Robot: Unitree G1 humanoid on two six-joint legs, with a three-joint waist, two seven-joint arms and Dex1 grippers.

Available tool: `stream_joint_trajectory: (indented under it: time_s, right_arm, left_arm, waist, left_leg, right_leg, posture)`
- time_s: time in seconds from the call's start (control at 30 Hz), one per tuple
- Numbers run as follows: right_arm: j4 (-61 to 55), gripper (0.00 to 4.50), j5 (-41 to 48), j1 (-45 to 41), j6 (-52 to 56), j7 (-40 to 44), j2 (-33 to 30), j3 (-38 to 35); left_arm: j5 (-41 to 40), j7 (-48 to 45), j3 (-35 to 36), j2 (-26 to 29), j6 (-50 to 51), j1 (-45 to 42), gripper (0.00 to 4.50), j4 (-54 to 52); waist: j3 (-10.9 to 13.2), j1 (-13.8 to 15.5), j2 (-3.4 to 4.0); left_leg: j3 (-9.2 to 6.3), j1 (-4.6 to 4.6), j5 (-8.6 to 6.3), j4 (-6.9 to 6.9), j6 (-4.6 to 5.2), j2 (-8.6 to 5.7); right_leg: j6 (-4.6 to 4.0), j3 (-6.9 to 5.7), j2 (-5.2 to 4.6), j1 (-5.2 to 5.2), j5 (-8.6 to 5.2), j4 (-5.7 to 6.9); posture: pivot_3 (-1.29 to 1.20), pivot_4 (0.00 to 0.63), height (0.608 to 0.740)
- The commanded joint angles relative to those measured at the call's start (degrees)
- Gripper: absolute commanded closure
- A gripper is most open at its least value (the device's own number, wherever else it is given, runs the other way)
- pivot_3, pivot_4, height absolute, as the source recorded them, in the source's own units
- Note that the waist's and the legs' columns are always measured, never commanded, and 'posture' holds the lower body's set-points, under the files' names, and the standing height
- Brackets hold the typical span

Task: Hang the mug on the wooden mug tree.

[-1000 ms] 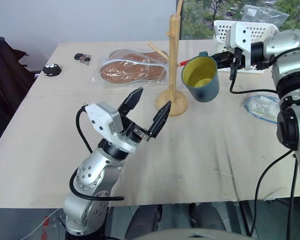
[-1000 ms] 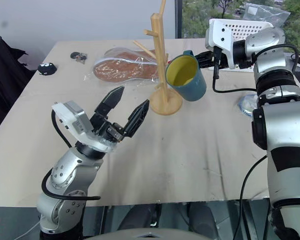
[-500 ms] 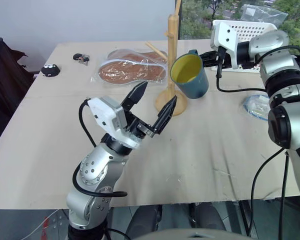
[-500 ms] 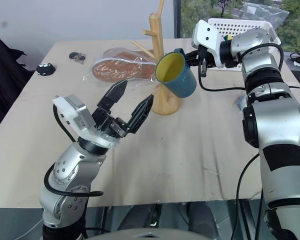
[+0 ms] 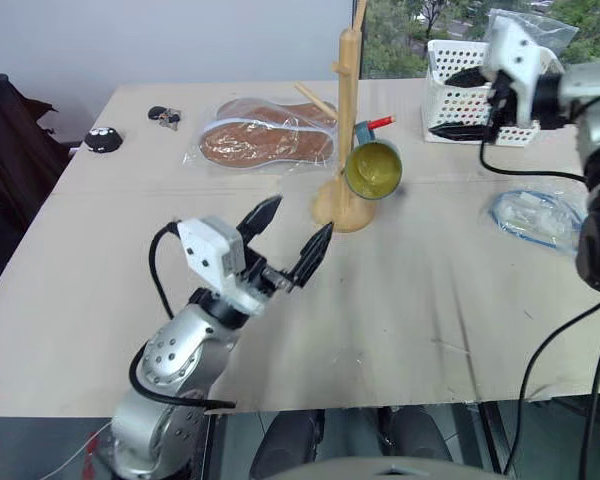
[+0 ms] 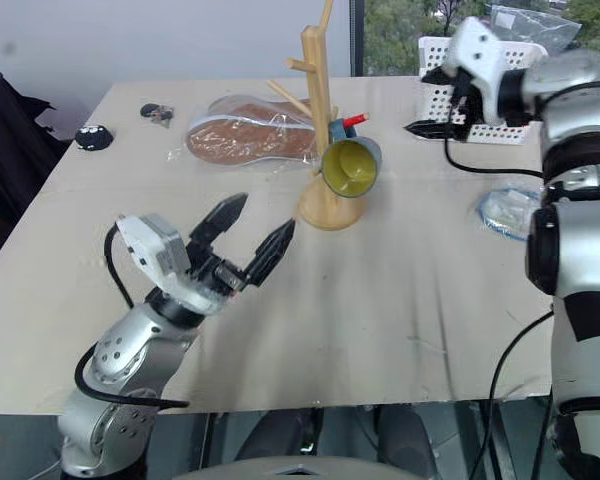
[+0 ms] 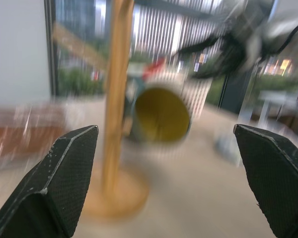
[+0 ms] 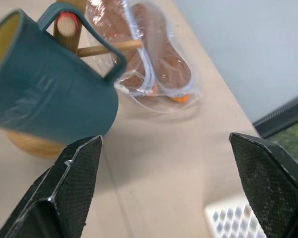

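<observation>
The mug [image 5: 372, 167] hangs by its handle on a red-tipped peg of the wooden mug tree [image 5: 346, 120], so the hanging looks done. The right gripper [image 5: 458, 103] is clear of the mug, fingers spread wide and empty. The left gripper [image 5: 289, 238] is also wide open and empty, near the tree's base.

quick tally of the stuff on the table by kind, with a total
mug: 1
wooden mug tree: 1
white basket: 1
bagged insoles pack: 1
clear plastic bag: 1
small dark items at the far left edge: 2
total: 7
</observation>
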Motion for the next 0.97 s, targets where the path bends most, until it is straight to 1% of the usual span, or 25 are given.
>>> stream_joint_trajectory:
  time_s: [0.03,0.1,0.13,0.17,0.2,0.23,0.27,0.3,0.33,0.37,0.4,0.43,0.47,0.57,0.73,0.97]
  right_arm:
    - [-5.12,0.38,5.36,7.56,3.01,5.62,-0.60,-3.67]
    - [-10.34,0.38,8.81,15.47,5.88,6.06,0.05,-5.76]
    - [-15.17,0.38,11.28,21.16,8.02,5.29,1.05,-7.19]
    - [-22.15,0.38,13.86,28.22,10.66,3.70,2.35,-8.49]
    - [-32.23,0.38,16.67,37.48,14.01,1.84,4.03,-9.37]
    - [-40.14,0.38,18.57,44.00,16.89,0.23,5.08,-9.82]
    - [-47.63,0.18,20.22,49.83,19.46,-1.84,6.14,-10.24]
    - [-55.88,0.18,22.44,55.98,23.50,-4.71,7.57,-10.73]
    - [-62.40,0.18,24.22,60.89,26.56,-7.41,8.93,-11.17]
    - [-68.11,0.18,25.42,66.18,28.12,-10.29,10.79,-11.54]
    - [-73.21,0.18,26.27,70.88,29.47,-12.87,12.10,-11.56]
    - [-76.91,0.18,26.45,74.35,30.02,-15.28,13.08,-11.56]
    - [-79.81,0.18,26.64,76.99,30.59,-17.72,14.01,-11.80]
    - [-84.28,0.18,26.70,81.47,30.75,-23.43,15.82,-12.65]
    - [-88.93,0.18,26.68,85.99,29.37,-26.70,16.00,-11.09]
    - [-92.72,0.18,26.66,90.71,28.10,-29.24,16.39,-9.06]
  left_arm:
    - [0.84,-2.98,1.81,1.94,-1.05,4.64,0.00,2.90]
    - [1.59,-4.47,2.84,2.49,-3.02,7.59,0.00,5.73]
    - [2.85,-5.25,3.02,3.15,-4.07,8.79,0.00,7.06]
    - [3.88,-6.11,2.91,3.95,-4.57,9.69,0.00,7.99]
    - [4.16,-6.62,2.87,4.24,-4.69,10.77,0.00,8.56]
    - [4.22,-6.95,2.84,4.31,-4.85,11.43,0.00,8.87]
    - [4.71,-7.16,2.59,4.53,-4.99,12.04,0.00,8.92]
    - [5.79,-7.11,2.02,4.67,-5.20,12.79,0.00,9.07]
    - [6.92,-7.10,1.50,4.88,-5.38,13.53,0.00,9.24]
    - [8.04,-7.19,0.99,5.13,-5.55,14.25,0.00,9.55]
    - [8.72,-7.40,0.74,5.29,-5.85,14.88,0.00,9.98]
    - [9.15,-7.56,0.67,5.45,-6.02,15.29,0.00,10.34]
    - [9.52,-7.76,0.68,5.43,-6.33,15.55,0.00,10.63]
    - [10.25,-8.35,0.71,5.42,-7.00,15.70,0.00,10.99]
    - [11.01,-9.29,1.24,5.45,-8.27,16.21,0.00,11.69]
    - [11.36,-10.70,1.55,5.99,-8.50,16.95,0.00,12.17]
  waist:
    - [-0.07,-0.22,-0.06]
    - [-0.04,-0.24,-0.01]
    - [-0.04,-0.14,-0.01]
    - [-0.06,0.00,-0.04]
    - [-0.06,0.21,-0.03]
    - [-0.09,0.46,-0.01]
    - [-0.08,0.72,0.10]
    - [-0.05,0.70,0.15]
    - [0.19,0.23,0.55]
    - [0.09,0.18,0.51]
    - [-0.26,0.26,0.15]
    - [-0.64,0.36,-0.22]
    - [-0.65,0.33,-0.27]
    - [-0.45,0.27,0.07]
    - [-0.52,0.18,-0.02]
    - [-0.51,0.31,-0.02]
  left_leg:
    - [0.03,0.01,0.00,0.00,0.00,0.00]
    - [0.06,0.13,-0.01,-0.01,0.01,0.06]
    - [0.07,0.11,-0.01,0.02,0.02,0.05]
    - [0.04,0.11,-0.01,0.02,0.02,0.05]
    - [-0.01,0.10,-0.01,0.05,0.01,0.08]
    - [-0.08,0.06,-0.01,0.02,0.01,0.09]
    - [-0.25,-0.01,-0.01,-0.02,0.02,0.08]
    - [-0.34,-0.12,-0.01,-0.02,0.01,0.05]
    - [-0.31,-0.12,-0.01,-0.02,0.01,0.04]
    - [-0.09,-0.11,-0.01,0.02,0.03,-0.10]
    - [0.02,0.08,-0.14,0.06,0.29,-0.11]
    - [-0.05,0.14,-0.16,0.04,0.28,0.00]
    - [-0.32,0.14,-0.21,0.02,0.20,0.15]
    - [-0.24,0.14,-0.22,0.09,0.10,0.15]
    - [-0.08,0.42,-0.14,0.12,0.03,0.27]
    - [-0.17,0.26,-0.14,0.08,0.02,0.29]
  right_leg:
    - [0.00,0.03,0.00,-0.01,0.00,0.02]
    - [-0.01,0.05,0.03,0.12,0.00,0.01]
    - [-0.01,0.05,0.01,0.10,0.01,0.04]
    - [-0.01,0.04,0.01,0.09,0.01,0.05]
    - [-0.01,-0.01,0.01,0.09,0.01,0.07]
    - [-0.01,-0.07,0.00,0.07,0.00,0.06]
    - [-0.03,-0.21,-0.06,0.08,-0.01,0.04]
    - [-0.02,-0.28,-0.12,0.01,-0.01,0.03]
    - [-0.02,-0.26,-0.13,-0.01,-0.01,0.03]
    - [0.02,-0.05,-0.21,-0.09,0.02,0.10]
    - [0.12,0.07,-0.22,0.10,0.14,0.07]
    - [0.10,-0.01,-0.11,0.15,0.12,0.07]
    - [0.01,-0.24,0.07,0.23,0.07,0.01]
    - [-0.10,-0.16,0.10,0.19,0.16,0.04]
    - [-0.17,-0.14,0.22,0.42,0.20,0.04]
    - [-0.17,-0.23,0.21,0.30,0.20,0.03]
  posture:
    - [0.00,0.150,0.740]
    - [0.00,0.150,0.740]
    - [0.00,0.150,0.740]
    - [0.00,0.150,0.740]
    - [0.00,0.150,0.740]
    - [0.00,0.150,0.740]
    - [0.00,0.150,0.740]
    - [0.00,0.150,0.740]
    - [0.00,0.150,0.740]
    - [0.00,0.150,0.740]
    - [0.00,0.150,0.740]
    - [0.00,0.150,0.740]
    - [0.00,0.150,0.740]
    - [0.00,0.150,0.740]
    - [0.00,0.150,0.740]
    - [0.00,0.150,0.740]
